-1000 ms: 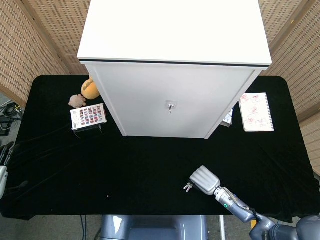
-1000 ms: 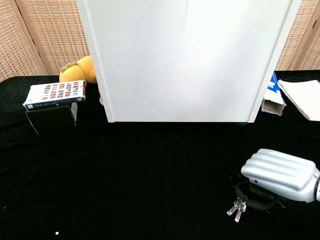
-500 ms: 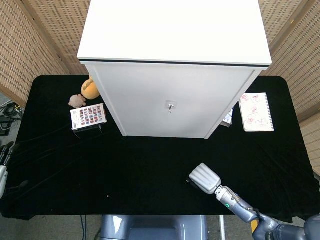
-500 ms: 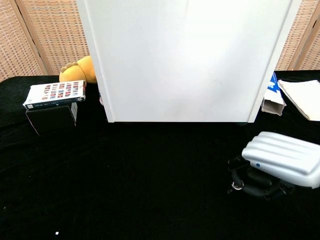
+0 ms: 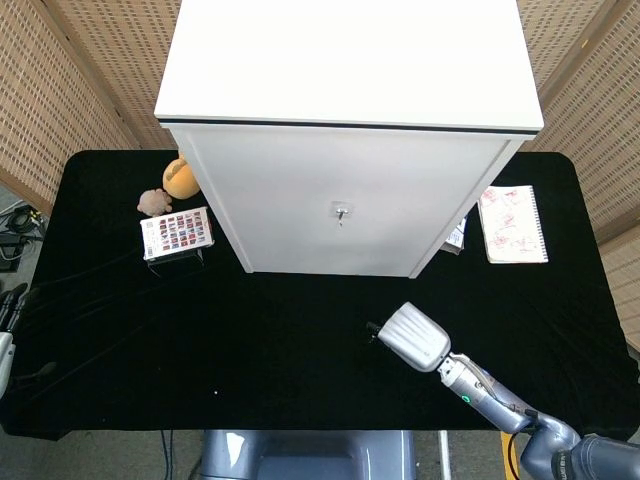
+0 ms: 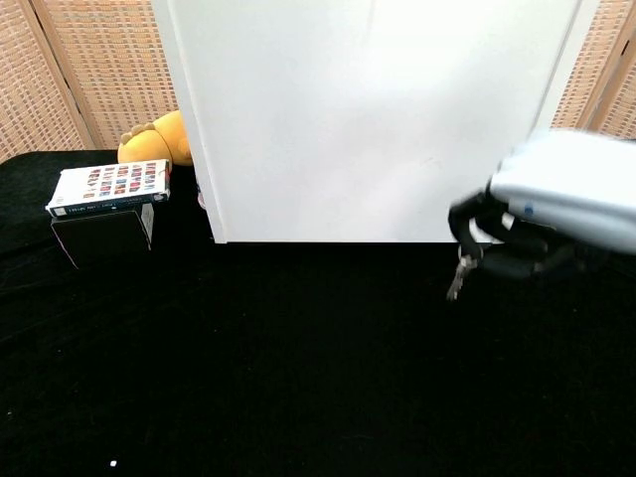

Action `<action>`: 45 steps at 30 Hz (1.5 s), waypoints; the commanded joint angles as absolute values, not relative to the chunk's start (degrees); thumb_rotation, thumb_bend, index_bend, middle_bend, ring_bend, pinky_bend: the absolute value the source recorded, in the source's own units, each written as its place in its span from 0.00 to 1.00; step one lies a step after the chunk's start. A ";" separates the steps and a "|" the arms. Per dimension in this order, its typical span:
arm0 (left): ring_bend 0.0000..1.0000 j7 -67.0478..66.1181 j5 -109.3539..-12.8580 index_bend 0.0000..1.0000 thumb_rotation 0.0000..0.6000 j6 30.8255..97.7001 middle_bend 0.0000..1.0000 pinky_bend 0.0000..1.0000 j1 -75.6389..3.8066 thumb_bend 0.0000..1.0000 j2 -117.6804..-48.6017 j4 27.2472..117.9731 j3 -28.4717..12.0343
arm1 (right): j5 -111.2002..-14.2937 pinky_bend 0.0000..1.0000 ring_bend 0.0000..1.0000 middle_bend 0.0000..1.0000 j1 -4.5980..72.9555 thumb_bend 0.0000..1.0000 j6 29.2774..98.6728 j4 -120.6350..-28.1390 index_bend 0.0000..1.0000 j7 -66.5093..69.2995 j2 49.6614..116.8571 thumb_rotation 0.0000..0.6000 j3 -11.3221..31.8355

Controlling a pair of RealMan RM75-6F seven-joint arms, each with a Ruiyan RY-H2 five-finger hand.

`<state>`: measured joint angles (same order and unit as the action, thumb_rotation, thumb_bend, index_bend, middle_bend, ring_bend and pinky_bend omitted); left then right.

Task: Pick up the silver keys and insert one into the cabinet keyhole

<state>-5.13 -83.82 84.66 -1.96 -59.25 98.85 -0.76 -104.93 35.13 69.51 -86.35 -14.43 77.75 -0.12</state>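
Observation:
My right hand (image 6: 556,214) is lifted in front of the white cabinet (image 6: 368,109) and grips the silver keys (image 6: 458,276), which dangle below its dark fingers (image 6: 497,248). From the head view the same right hand (image 5: 417,337) hovers over the black table (image 5: 250,330), below and right of the keyhole (image 5: 341,213) in the cabinet (image 5: 345,190) door; the keys are hidden under it there. Only a sliver of my left hand (image 5: 6,335) shows at the left edge, too little to read its fingers.
A colourful box (image 5: 177,233) on a black stand, an orange toy (image 5: 180,178) and a small brown toy (image 5: 153,202) sit left of the cabinet. A notebook (image 5: 512,224) and a blue-white carton (image 6: 542,194) lie to its right.
My right hand closed on the keys lying on the table and has risen with them, moving up toward the cabinet front. The left hand stayed put.

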 commanded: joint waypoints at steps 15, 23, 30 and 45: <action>0.00 -5.74 -81.90 0.00 1.00 82.90 0.00 0.00 -2.87 0.00 -59.69 98.48 -1.42 | -98.26 1.00 0.88 0.91 41.46 0.61 66.06 -100.92 0.62 -26.59 63.14 1.00 13.60; 0.00 -5.77 -81.20 0.00 1.00 82.63 0.00 0.00 -3.05 0.00 -59.70 98.41 -1.68 | -94.89 1.00 0.88 0.90 44.51 0.61 63.29 -102.16 0.63 -30.51 63.90 1.00 16.54; 0.00 -5.42 -81.07 0.00 1.00 82.43 0.00 0.00 -3.13 0.00 -59.59 98.22 -1.67 | -90.78 1.00 0.88 0.90 46.78 0.61 62.07 -102.71 0.63 -34.03 65.03 1.00 19.15; 0.00 -5.07 -81.04 0.00 1.00 82.41 0.00 0.00 -3.22 0.00 -59.44 98.11 -1.68 | -85.60 1.00 0.88 0.90 49.54 0.61 60.12 -102.96 0.63 -39.23 66.53 1.00 19.60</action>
